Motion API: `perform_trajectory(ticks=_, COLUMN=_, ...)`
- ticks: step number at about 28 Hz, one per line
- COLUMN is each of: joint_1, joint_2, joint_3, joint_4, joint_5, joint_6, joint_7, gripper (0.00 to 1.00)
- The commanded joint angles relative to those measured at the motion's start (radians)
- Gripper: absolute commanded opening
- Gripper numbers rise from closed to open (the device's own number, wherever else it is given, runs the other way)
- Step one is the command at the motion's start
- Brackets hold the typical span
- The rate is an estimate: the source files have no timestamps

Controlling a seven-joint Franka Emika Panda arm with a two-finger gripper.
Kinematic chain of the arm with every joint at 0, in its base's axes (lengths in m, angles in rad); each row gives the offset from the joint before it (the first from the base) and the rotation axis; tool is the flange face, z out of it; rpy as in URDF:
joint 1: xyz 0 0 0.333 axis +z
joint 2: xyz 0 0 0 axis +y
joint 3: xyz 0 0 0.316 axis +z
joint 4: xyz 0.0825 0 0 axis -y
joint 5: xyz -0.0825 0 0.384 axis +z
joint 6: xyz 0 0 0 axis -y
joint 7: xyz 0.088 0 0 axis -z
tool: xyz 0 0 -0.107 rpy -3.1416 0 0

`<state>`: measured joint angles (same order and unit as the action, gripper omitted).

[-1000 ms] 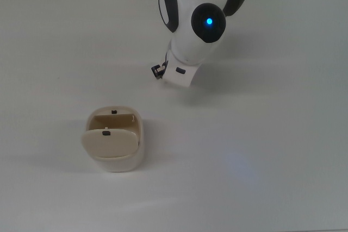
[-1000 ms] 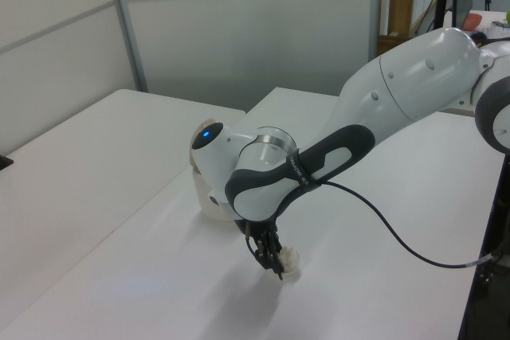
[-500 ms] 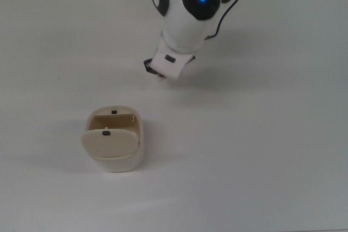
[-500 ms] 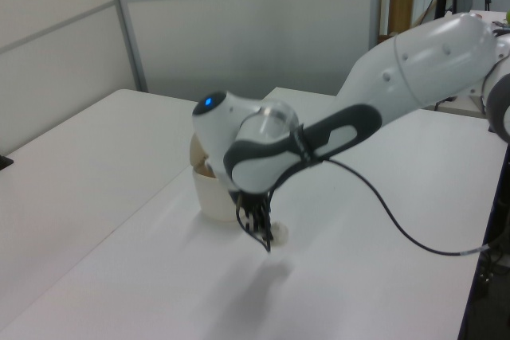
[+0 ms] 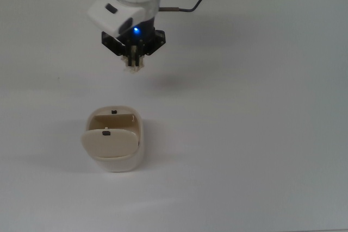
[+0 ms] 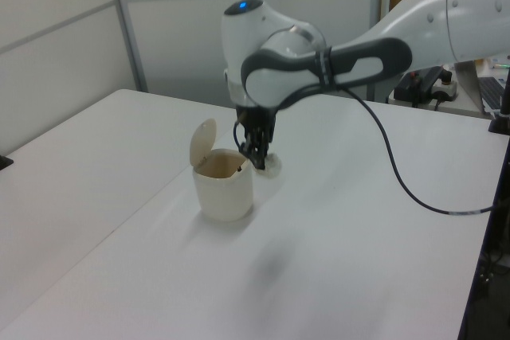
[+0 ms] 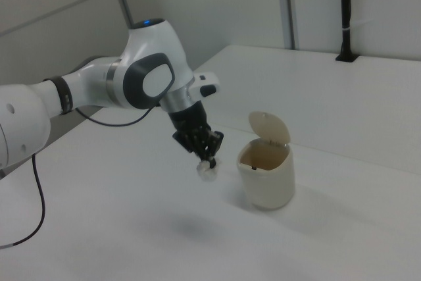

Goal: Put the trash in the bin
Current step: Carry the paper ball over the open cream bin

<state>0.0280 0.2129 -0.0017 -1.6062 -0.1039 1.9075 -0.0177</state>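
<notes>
The trash is a small crumpled cream-white wad held up in the air, and my gripper is shut on it. In the left view the trash hangs at my gripper, just right of the bin's rim. From above, my gripper sits well above the bin in the picture, with the trash showing pale between the fingers. The cream-beige bin stands upright on the white table with its flap lid tipped open. Its inside looks brown and holds nothing I can make out.
The white table spreads wide around the bin. A black cable trails from the arm over the table on the left view's right. A wall of grey panels stands behind, and the table's far edge lies near the top view's top.
The arm has lifted the trash off the table and carried it toward the top view's left, closer to the bin. The bin has not moved.
</notes>
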Motion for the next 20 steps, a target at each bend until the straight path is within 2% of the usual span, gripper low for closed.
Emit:
perform_trajectory(ticks=1, joint_1=-0.023, joint_2=0.022, joint_3=0.000, joint_4=0.028, joint_5=0.047, joint_6=0.123, joint_7=0.027, gripper=0.01)
perform_trajectory(ticks=2, joint_1=-0.025, joint_2=0.037, joint_3=0.000, joint_4=0.028, joint_5=0.053, joint_6=0.193, joint_7=0.038, gripper=0.01)
perform_trajectory(ticks=8, joint_1=-0.043, joint_2=0.083, joint_3=-0.001, joint_4=0.028, joint_5=0.046, joint_6=0.388, joint_7=0.093, gripper=0.01)
perform_trajectory(ticks=14, joint_1=-0.062, joint_2=0.109, joint_3=-0.003, joint_4=0.029, joint_5=0.035, joint_6=0.473, joint_7=0.085, gripper=0.04)
perform_trajectory(ticks=19, joint_1=-0.065, joint_2=0.118, joint_3=-0.006, joint_4=0.029, joint_5=0.026, joint_6=0.519, joint_7=0.090, gripper=0.20)
perform_trajectory(ticks=20, joint_1=-0.065, joint_2=0.120, joint_3=-0.006, joint_4=0.029, joint_5=0.024, joint_6=0.522, joint_7=0.091, gripper=0.39)
